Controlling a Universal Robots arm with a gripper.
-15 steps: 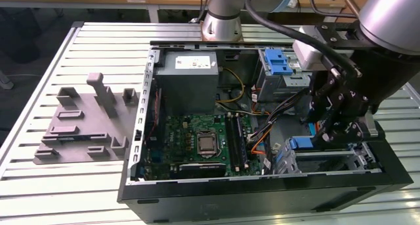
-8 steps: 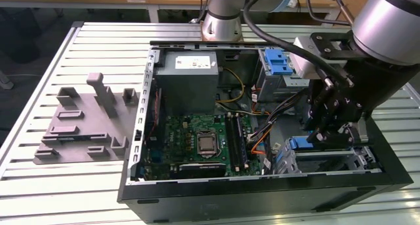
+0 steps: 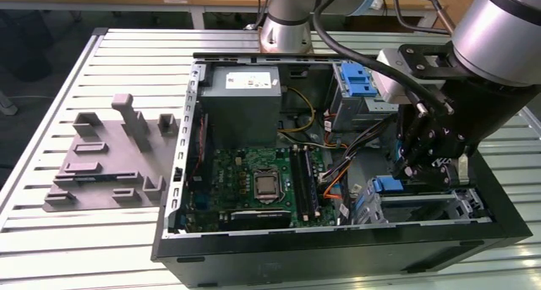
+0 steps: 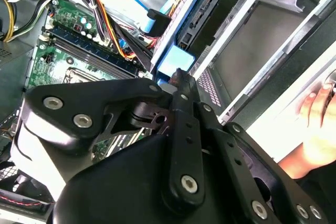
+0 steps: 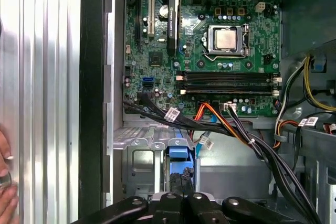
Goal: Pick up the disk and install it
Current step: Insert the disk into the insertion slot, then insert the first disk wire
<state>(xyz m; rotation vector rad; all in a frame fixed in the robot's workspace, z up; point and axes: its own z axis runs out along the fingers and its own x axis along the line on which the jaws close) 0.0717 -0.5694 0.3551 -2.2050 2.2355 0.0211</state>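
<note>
The disk (image 3: 391, 184) sits on edge in the drive cage at the open computer case's front corner, on the exterior view's right. I see its blue bracket end in both wrist views (image 4: 176, 59) (image 5: 182, 153), with silver cage walls on either side. My gripper (image 3: 435, 176) reaches down into that cage. Its black fingers are shut together, and the tips (image 4: 178, 77) (image 5: 181, 182) rest against the blue bracket end. Most of the disk's body is hidden by the cage and my arm.
A bundle of black, orange and yellow cables (image 5: 231, 124) runs close past the cage. The green motherboard (image 3: 253, 182) and grey power supply box (image 3: 245, 100) fill the case. A grey fixture (image 3: 110, 157) lies on the slatted table. A person's hand (image 4: 315, 124) rests beside the case.
</note>
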